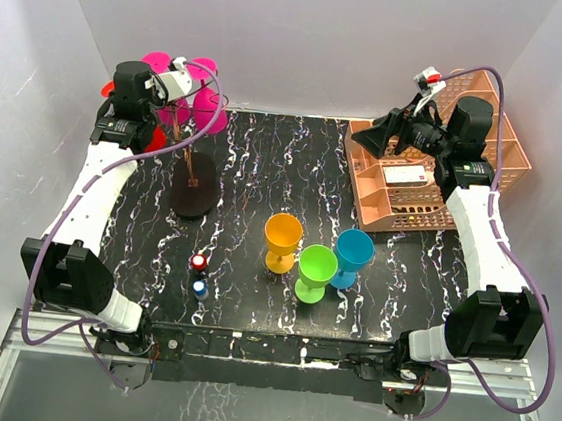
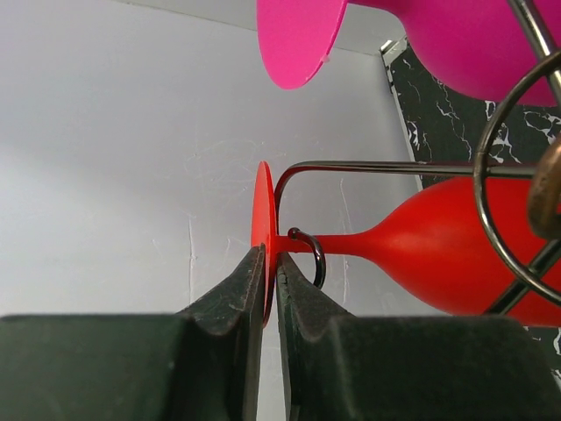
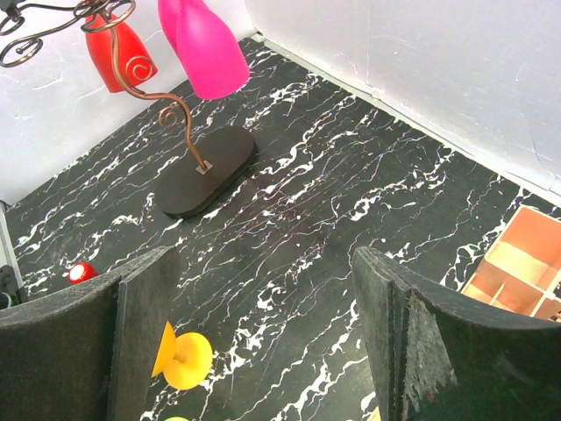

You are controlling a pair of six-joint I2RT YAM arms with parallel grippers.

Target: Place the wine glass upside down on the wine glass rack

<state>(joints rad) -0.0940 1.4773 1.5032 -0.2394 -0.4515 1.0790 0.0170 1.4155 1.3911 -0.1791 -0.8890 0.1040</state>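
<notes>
**Red wine glass [image 2: 456, 237] hangs bowl-down on the wine glass rack [image 2: 394, 165], its foot pinched by the left pincer [image 2: 270, 263]**

At the desk's [image 1: 295, 172] far-left corner the stem sits in a curled wire arm beside two pink glasses [image 1: 208, 112], so the placing looks nearly done and release seems the step in hand. The next move likely calls for parting the jaws gently and backing straight off without tugging the foot from the wire. The right pincer [image 3: 263, 263] hangs wide open and empty above the peach basket [image 1: 433, 201].

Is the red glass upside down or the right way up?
Upside down. The red glass has its bowl pointing down under the curly arms of the rack, and the left gripper pinches its foot.
</notes>
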